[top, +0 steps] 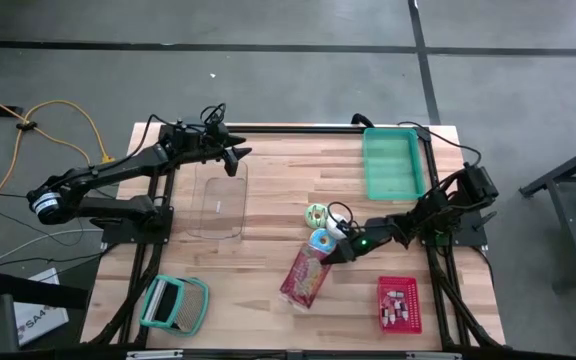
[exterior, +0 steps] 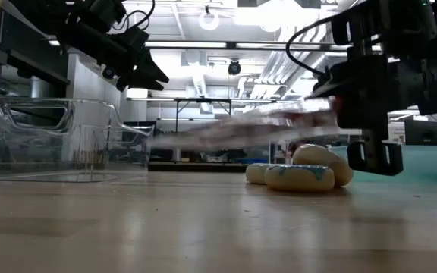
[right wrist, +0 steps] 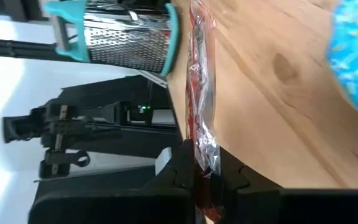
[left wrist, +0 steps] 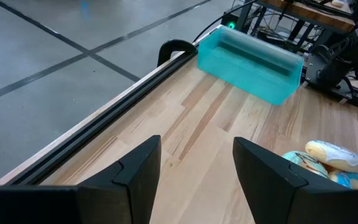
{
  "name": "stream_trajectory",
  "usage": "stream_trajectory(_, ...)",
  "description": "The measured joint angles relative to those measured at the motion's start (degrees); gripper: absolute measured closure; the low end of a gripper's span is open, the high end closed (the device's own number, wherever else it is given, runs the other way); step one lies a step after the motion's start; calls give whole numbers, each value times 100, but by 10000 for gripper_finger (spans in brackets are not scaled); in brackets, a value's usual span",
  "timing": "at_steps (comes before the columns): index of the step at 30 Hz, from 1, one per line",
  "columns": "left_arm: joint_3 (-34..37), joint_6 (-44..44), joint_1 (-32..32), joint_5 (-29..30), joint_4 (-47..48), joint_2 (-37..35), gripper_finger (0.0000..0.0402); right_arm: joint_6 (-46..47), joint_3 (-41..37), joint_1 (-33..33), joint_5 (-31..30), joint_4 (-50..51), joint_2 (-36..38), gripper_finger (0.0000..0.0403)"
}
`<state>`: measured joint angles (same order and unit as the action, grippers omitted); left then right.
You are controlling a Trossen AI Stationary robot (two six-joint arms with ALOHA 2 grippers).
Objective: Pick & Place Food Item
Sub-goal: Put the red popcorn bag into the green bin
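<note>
The snack bag (top: pixel 305 276) is a flat, see-through packet with red food inside. One end of it is pinched in the right gripper (top: pixel 342 251), whose two dark fingers are squeezed tight on the bag's edge. From the side, the bag (exterior: pixel 256 125) hangs up in the air, almost flat, and sticks out away from the gripper (exterior: pixel 338 114). It does not touch the wood. The right wrist view shows the thin bag (right wrist: pixel 202 112) running straight out from between the fingers.

Just beside the gripper, three donuts with blue, green and white icing (top: pixel 320 227) sit on the table (top: pixel 268 260), touching each other.

Near the front edge is a red basket (top: pixel 399 304) on the right and a teal grater (top: pixel 174 304) on the left. A teal bin (top: pixel 392 162) sits at the far right corner.

A clear plastic tub (top: pixel 217 206) sits on the left side. The left gripper (top: pixel 236 154) hangs in the air over its far end, with its fingers about half open and nothing in them.
</note>
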<state>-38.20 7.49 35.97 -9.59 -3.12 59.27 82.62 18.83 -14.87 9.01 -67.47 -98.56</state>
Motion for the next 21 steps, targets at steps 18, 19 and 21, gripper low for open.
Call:
stream_trajectory(18, 0, -17, 1, 1, -1, 0, 207, -1369, 188, 538, 167, 2150, 2095, 393)
stream_trajectory(19, 0, -17, 0, 1, -1, 0, 207, -1499, 236, 603, 162, 2509, 2326, 393)
stream_trajectory(21, 0, -17, 0, 1, -1, 0, 207, -1720, 313, 737, 109, 3215, 2777, 393)
